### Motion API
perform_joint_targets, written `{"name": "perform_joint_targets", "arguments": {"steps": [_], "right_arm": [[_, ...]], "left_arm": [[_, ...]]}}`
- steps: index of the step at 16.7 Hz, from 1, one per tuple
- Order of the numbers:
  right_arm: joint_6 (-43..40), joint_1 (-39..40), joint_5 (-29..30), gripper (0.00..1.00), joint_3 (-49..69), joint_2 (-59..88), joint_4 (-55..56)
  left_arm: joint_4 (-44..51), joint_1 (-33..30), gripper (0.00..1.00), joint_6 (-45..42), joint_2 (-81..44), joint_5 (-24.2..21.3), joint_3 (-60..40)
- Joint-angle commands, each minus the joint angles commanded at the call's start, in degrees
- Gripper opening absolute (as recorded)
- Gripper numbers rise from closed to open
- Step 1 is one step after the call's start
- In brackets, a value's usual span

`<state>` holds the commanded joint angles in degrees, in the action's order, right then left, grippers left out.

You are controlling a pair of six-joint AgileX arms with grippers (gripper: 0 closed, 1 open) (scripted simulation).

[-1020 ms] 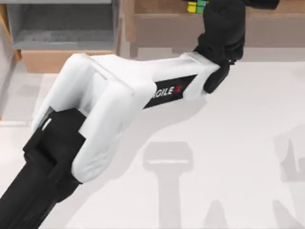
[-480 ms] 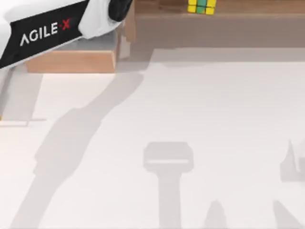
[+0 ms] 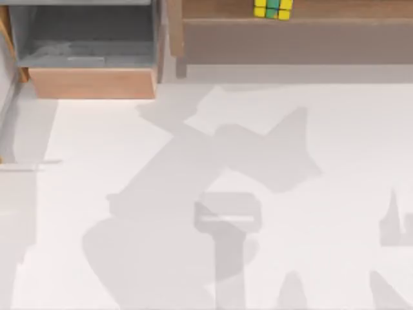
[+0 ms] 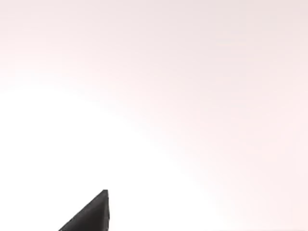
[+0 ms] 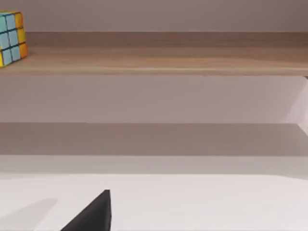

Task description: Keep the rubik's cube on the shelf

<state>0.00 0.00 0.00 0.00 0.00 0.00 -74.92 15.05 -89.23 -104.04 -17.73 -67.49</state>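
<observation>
The rubik's cube, with yellow and green squares on top, rests on the light-brown wooden shelf at the back of the table, free of both grippers. From the right wrist view the cube sits at one end of the long shelf, far from my right gripper, of which a dark tip shows over the table. A dark tip of my left gripper shows against a plain pale surface.
A grey-lined box compartment with a light wood front stands at the back left. The white table carries broad arm shadows across its middle and left. The shelf's grey-brown front panel faces the table.
My left arm, which was reaching to the shelf beside the cube, swung away to the left and left the top view. The cube stays where it was on the shelf.
</observation>
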Motion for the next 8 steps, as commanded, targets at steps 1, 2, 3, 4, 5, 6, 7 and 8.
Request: {"name": "perform_joint_targets", "arguments": {"steps": [1, 2, 3, 4, 5, 6, 7, 8], "right_arm": [[0.0, 0.0, 0.0, 1.0, 0.0, 0.0, 0.0], [0.0, 0.0, 0.0, 1.0, 0.0, 0.0, 0.0], [0.0, 0.0, 0.0, 1.0, 0.0, 0.0, 0.0], [0.0, 0.0, 0.0, 1.0, 0.0, 0.0, 0.0], [0.0, 0.0, 0.0, 1.0, 0.0, 0.0, 0.0], [0.0, 0.0, 0.0, 1.0, 0.0, 0.0, 0.0], [0.0, 0.0, 0.0, 1.0, 0.0, 0.0, 0.0], [0.0, 0.0, 0.0, 1.0, 0.0, 0.0, 0.0]], "left_arm": [[-2.0, 5.5, 1.0, -2.6, 0.4, -2.6, 4.4], [-4.0, 10.3, 1.0, -4.7, 0.6, -5.1, 8.8], [-5.9, 14.6, 1.0, -6.3, 0.6, -7.5, 13.2], [-7.7, 18.3, 1.0, -7.3, 0.4, -9.9, 17.5], [-9.3, 21.5, 1.0, -7.9, -0.1, -12.2, 21.7], [-10.7, 24.1, 1.0, -7.9, -0.8, -14.5, 25.8], [-11.9, 26.0, 1.0, -7.5, -1.9, -16.6, 29.5], [-12.6, 27.2, 1.0, -6.8, -3.2, -18.7, 32.9]]}}
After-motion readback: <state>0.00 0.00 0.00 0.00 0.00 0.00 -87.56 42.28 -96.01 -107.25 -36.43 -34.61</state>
